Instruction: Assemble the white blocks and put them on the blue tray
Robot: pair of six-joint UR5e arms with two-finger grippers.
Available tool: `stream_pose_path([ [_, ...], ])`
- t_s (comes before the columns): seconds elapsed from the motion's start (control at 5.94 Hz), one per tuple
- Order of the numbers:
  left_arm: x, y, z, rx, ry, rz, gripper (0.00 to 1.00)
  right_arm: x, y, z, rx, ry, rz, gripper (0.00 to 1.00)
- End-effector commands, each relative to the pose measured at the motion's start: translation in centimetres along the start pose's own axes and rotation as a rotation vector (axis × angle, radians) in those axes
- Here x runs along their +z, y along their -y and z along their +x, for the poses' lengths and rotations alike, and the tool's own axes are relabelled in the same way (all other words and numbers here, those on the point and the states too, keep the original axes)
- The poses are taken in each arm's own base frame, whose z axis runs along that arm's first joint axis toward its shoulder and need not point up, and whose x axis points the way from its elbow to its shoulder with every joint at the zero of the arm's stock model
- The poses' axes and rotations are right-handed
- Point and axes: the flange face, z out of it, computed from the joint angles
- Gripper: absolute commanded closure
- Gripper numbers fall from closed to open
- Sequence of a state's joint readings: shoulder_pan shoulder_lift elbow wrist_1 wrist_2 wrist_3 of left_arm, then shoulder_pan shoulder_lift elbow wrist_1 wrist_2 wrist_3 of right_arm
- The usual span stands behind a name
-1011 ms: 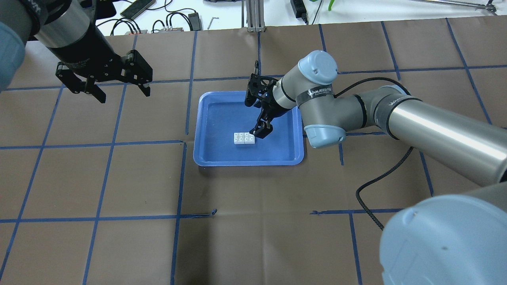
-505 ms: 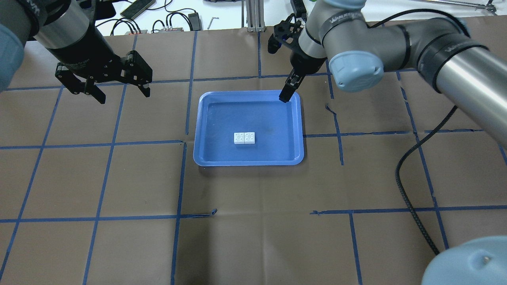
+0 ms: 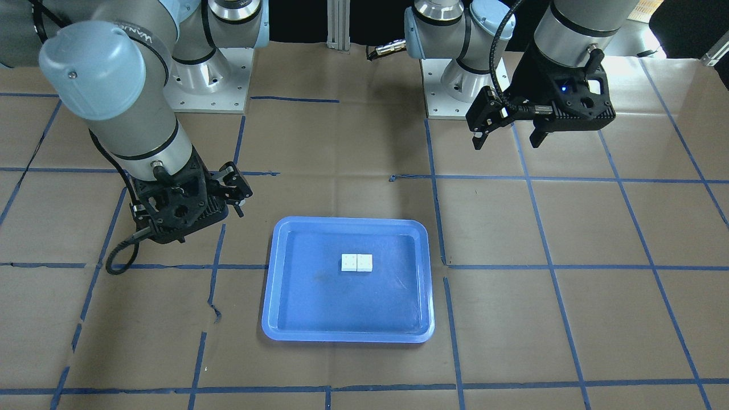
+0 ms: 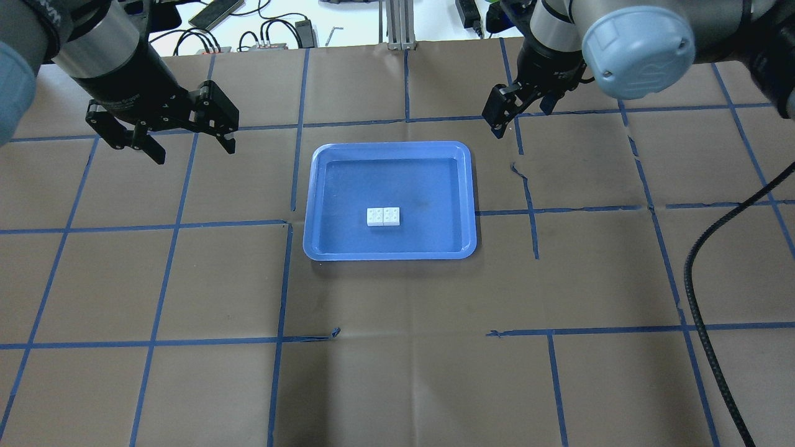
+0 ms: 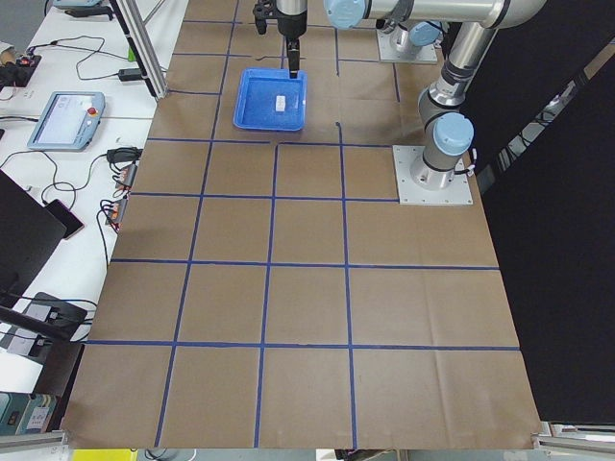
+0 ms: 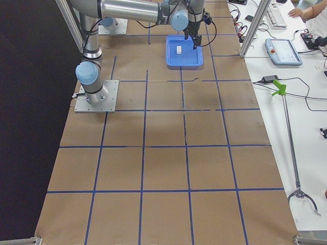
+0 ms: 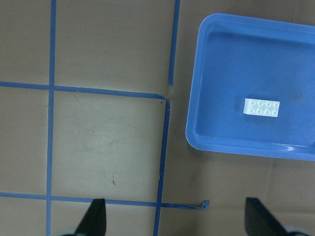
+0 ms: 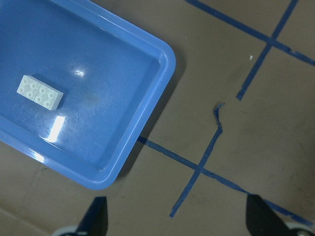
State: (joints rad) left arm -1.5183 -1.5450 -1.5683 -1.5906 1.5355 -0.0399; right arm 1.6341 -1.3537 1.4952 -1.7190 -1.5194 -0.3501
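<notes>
The two white blocks (image 4: 383, 216) sit joined side by side, studs up, near the middle of the blue tray (image 4: 404, 177). They also show in the front view (image 3: 356, 262) and in both wrist views (image 7: 262, 107) (image 8: 40, 92). My right gripper (image 4: 518, 118) is open and empty, raised beyond the tray's far right corner. Its fingertips (image 8: 96, 216) frame bare, taped table beside the tray below. My left gripper (image 4: 194, 149) is open and empty, held above the table to the left of the tray, well apart from it.
The table is brown paper marked with a blue tape grid (image 4: 292, 223). Torn tape ends stick up right of the tray (image 4: 515, 167). A black cable (image 4: 695, 292) from the right arm hangs over the table's right side. Cables and devices (image 4: 267, 37) lie past the far edge.
My right gripper has lifted off the joined blocks on the tray and moved up and away to the far right. The blocks stayed in place. The left arm has not moved.
</notes>
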Motion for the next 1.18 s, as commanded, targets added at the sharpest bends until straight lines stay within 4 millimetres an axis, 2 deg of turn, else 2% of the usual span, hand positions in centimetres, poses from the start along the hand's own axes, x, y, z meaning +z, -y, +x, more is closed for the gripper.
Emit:
stream_pose_path([
  [0.0, 0.0, 0.0, -0.1, -0.001, 0.0, -0.001, 0.01, -4.1, -4.8, -0.1, 0.177, -0.012, -0.077, 0.0],
  [0.17, 0.2, 0.0, 0.0, -0.001, 0.0, -0.004, 0.01, -6.0, -6.8, 0.2, 0.224, -0.009, -0.09, 0.0],
  [0.34, 0.1, 0.0, 0.0, 0.0, 0.0, -0.001, 0.01, -7.2, -8.0, 0.8, 0.246, -0.008, -0.088, 0.0],
  [0.51, 0.7, 0.8, 0.2, -0.002, 0.0, -0.012, 0.01, -7.4, -8.3, 0.7, 0.246, -0.009, -0.085, 0.0],
  [1.01, 0.3, 0.2, 0.6, 0.006, 0.025, -0.002, 0.01, -7.3, -8.2, 0.6, 0.243, -0.008, -0.081, 0.0],
])
